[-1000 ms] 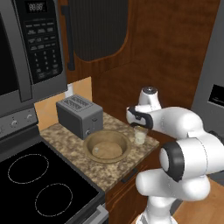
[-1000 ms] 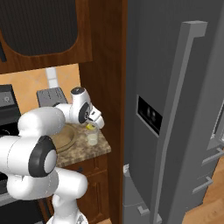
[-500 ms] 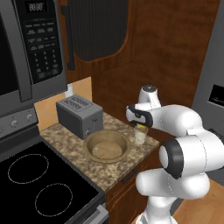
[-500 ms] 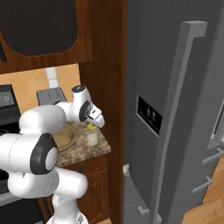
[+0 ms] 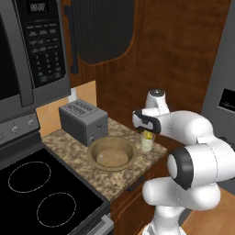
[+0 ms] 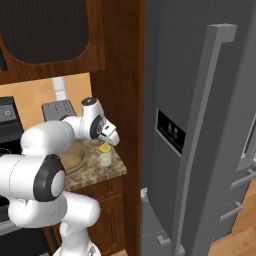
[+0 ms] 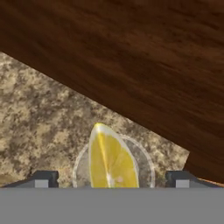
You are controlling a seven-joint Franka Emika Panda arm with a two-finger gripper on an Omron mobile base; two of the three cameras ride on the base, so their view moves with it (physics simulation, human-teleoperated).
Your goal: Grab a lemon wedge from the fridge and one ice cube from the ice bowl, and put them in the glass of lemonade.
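The tool (image 5: 148, 133) is seen right of centre in the left base view and left of centre in the right base view (image 6: 106, 145), directly above the glass of lemonade (image 5: 147, 143). In the hand view the two finger tips (image 7: 43, 179) are set wide apart at the lower left and lower right, with the lemon wedge (image 7: 110, 159) standing upright between them at bottom centre and touching neither; the tool is therefore recorded as spread apart. The wedge lies over the round rim of the glass (image 7: 144, 158), its point towards the top of the frame. In the left base view the wedge (image 5: 148, 135) appears as a small yellow spot at the mouth of the glass, just under the tool; whether it rests on the rim or in the liquid cannot be told.

The glass stands on the speckled bench (image 5: 69, 142), near its right-hand edge, just beside the ice bowl (image 5: 111, 153), which sits at the centre of the frame. A small pale mark in the bowl may be the ice cube (image 5: 100, 159); it is too small to confirm. A toaster (image 5: 83, 121) stands behind the bowl, upper left of it. The fridge (image 6: 200, 125) takes up the right half of the right base view, its door open.
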